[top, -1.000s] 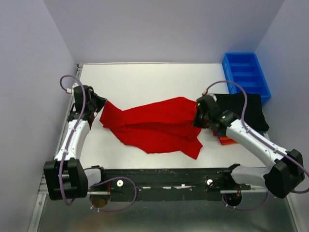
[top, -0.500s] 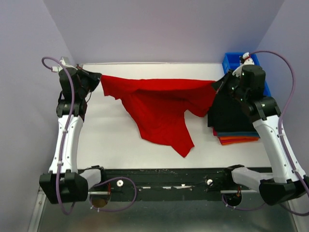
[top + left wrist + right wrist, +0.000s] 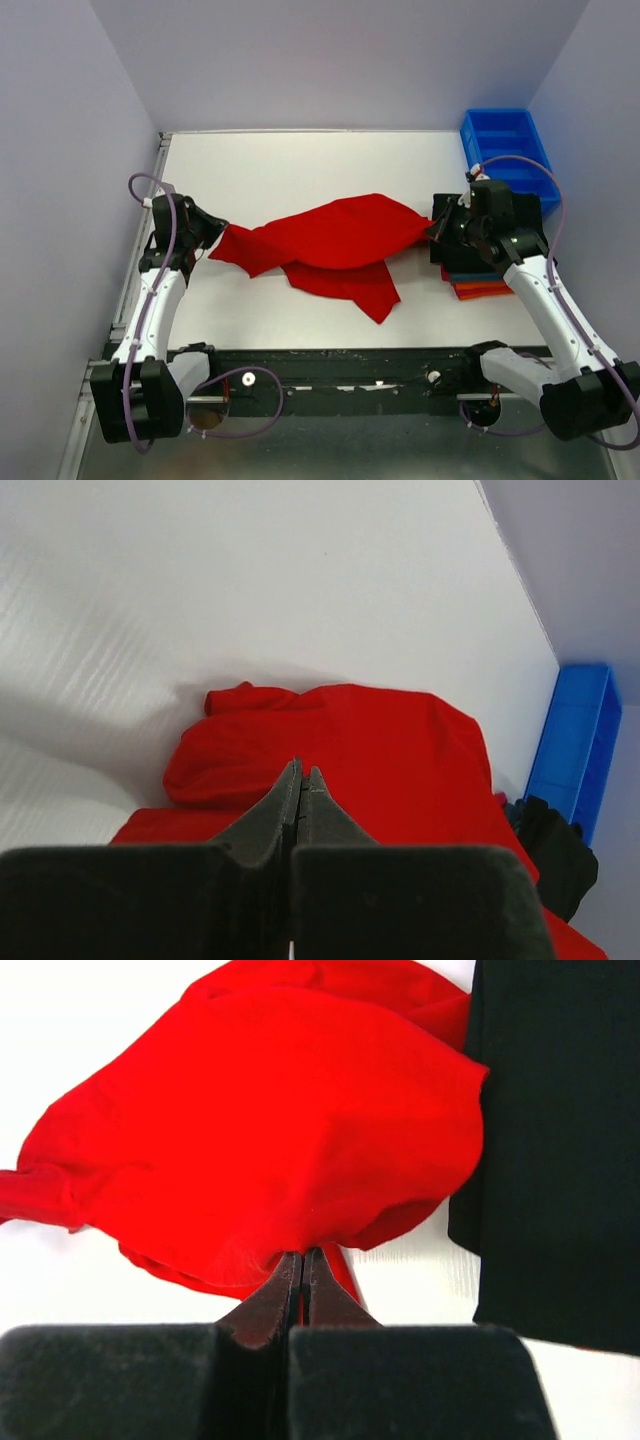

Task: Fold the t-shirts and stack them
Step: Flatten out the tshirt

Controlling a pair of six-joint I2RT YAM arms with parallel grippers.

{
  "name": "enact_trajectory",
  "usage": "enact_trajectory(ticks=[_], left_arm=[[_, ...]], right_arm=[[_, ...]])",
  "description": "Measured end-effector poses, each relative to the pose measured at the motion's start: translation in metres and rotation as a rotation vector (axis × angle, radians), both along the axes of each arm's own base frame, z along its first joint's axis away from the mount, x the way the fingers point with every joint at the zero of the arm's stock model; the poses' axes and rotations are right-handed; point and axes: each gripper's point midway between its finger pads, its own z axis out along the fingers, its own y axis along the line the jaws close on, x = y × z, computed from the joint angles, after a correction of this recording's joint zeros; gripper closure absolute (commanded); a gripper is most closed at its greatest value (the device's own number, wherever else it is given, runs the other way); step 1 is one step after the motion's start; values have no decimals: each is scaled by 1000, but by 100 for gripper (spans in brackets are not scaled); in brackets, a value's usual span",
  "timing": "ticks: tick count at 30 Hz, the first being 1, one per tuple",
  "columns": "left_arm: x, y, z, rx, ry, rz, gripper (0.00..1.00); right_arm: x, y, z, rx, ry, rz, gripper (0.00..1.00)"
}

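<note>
1. The crumpled bright red cloth t-shirt (image 3: 340, 235) sags onto the white bench (image 3: 300, 170) just left of the folded stack (image 3: 480, 290), which is topped by a black t-shirt (image 3: 560, 1110).
2. The left fingers (image 3: 268, 820) and right fingers (image 3: 262, 1312) pinch its ends by thin edges; a sharp tug could slip one free.
3. Its right end meets the stack, so dragging may skew it.

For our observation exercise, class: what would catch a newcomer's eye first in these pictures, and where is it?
The bright red t-shirt stands out, slung across the middle of the white table between the left gripper and the right gripper, each shut on one end. Next come the folded stack topped with black at the right, and the blue bin in the far right corner.
</note>
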Motion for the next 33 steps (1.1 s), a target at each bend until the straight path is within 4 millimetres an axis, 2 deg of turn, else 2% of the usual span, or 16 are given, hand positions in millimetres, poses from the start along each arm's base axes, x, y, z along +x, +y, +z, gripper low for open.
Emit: enact_trajectory(ticks=[3, 7, 8, 10, 12, 14, 17, 22, 26, 29, 33], left_arm=[[14, 1, -5, 1, 13, -1, 100], [33, 3, -32, 1, 78, -3, 100], [38, 4, -43, -1, 107, -4, 95], [49, 5, -61, 2, 148, -8, 63], [61, 6, -74, 11, 181, -19, 35], [75, 8, -81, 24, 201, -30, 23], [96, 14, -80, 69, 196, -44, 21], [95, 31, -81, 175, 208, -14, 25], [81, 47, -90, 254, 255, 30, 32], [63, 57, -99, 300, 306, 65, 36], [35, 60, -110, 319, 345, 85, 41]], right_arm=[[11, 3, -12, -4, 24, -2, 100], [30, 7, -32, -8, 63, -6, 99], [35, 8, -36, -8, 69, -7, 99], [42, 10, -42, -5, 74, -10, 99], [48, 12, -45, -2, 68, -12, 98], [54, 13, -47, 2, 60, -10, 97], [60, 16, -45, 12, 36, -4, 97], [64, 19, -42, 27, 11, 6, 97], [63, 21, -41, 35, 4, 13, 98], [61, 21, -39, 40, -4, 18, 98], [59, 22, -36, 46, -15, 22, 98]])
